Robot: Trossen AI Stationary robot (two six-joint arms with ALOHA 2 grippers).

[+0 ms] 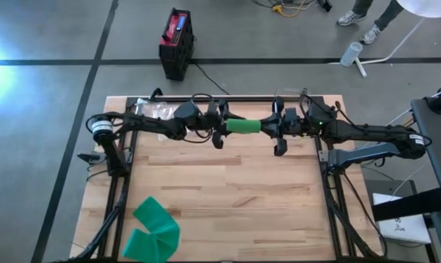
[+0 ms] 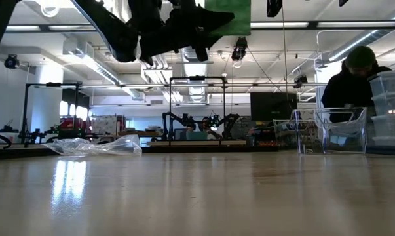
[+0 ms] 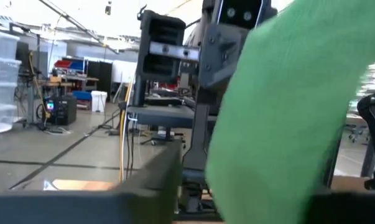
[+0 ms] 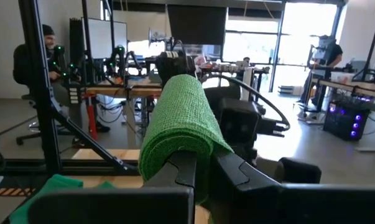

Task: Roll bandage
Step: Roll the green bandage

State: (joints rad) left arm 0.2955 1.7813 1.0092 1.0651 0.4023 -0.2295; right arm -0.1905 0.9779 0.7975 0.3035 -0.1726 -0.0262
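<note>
A green bandage roll (image 1: 243,126) hangs level in the air over the far middle of the wooden table (image 1: 227,190), stretched between my two grippers. My left gripper (image 1: 221,128) is closing on its left end, which fills much of the left wrist view (image 3: 280,112). My right gripper (image 1: 276,130) is shut on its right end (image 4: 181,118). The low view shows the roll (image 2: 228,16) high above the tabletop. A second, loose green bandage strip (image 1: 153,230) lies folded at the near left corner, partly over the table's edge. My left gripper has the roll's left end (image 3: 237,180) between its two fingers, coming level from the table's left, along the roll. The roll itself hides the exact place of contact. The roll is clear of the table. My right gripper pinches the roll's right end (image 4: 193,152) between its two fingers, which stand close together. It comes level from the table's right, along the roll. The bandage bulges over the fingertips (image 4: 234,168), and the roll points away from them, lifted clear.
A crumpled clear plastic bag (image 1: 151,109) lies at the far left of the table. Clear plastic boxes (image 2: 341,131) and a person (image 2: 354,78) show beyond the table. The middle and near part of the tabletop is bare wood.
</note>
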